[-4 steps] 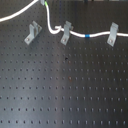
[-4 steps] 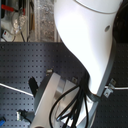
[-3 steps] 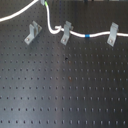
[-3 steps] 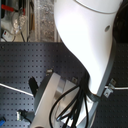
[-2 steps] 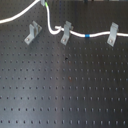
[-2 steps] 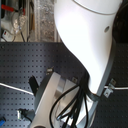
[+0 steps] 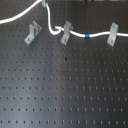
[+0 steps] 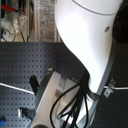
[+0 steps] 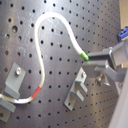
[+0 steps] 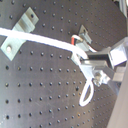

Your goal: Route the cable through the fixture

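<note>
The white cable point(image 7: 75, 34) comes in from the first exterior view's left, rises to a green band point(image 7: 47, 6) at the top edge, then drops and runs through the middle clip point(image 7: 66, 31), past a blue band, to the right clip point(image 7: 113, 34). The fixture point(image 7: 32, 32), the slanted wider clip on the left, stands apart from the cable with nothing in it. In the first wrist view my gripper point(image 9: 92, 57) is shut on the cable at the green band, above the fixture point(image 9: 77, 91). A red band point(image 9: 36, 92) sits by another clip point(image 9: 13, 82).
Everything stands on a black perforated board point(image 7: 65, 90). In the second exterior view the white arm point(image 8: 92, 40) and its black hoses block most of the scene; clips, bits of cable, a blue object and some clutter past the board's edge show beside it.
</note>
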Motion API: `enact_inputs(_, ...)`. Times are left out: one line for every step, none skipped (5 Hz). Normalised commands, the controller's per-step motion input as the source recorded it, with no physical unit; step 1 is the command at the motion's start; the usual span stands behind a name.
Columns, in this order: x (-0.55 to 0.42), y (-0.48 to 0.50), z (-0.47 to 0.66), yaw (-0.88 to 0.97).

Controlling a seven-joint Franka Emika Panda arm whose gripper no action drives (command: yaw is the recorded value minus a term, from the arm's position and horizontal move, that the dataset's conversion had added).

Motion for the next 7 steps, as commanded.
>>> enact_inputs(-0.366, -0.197, 0.24, 0.0)
enact_inputs(-0.394, -0.123, 0.27, 0.0)
enact_inputs(-0.475, 0.011, 0.33, -0.09)
enact_inputs(-0.506, 0.024, 0.32, -0.18)
enact_inputs(-0.477, 0.051, 0.22, -0.23)
enact_inputs(-0.306, 0.234, 0.26, -0.36)
enact_inputs(-0.217, 0.156, 0.23, -0.51)
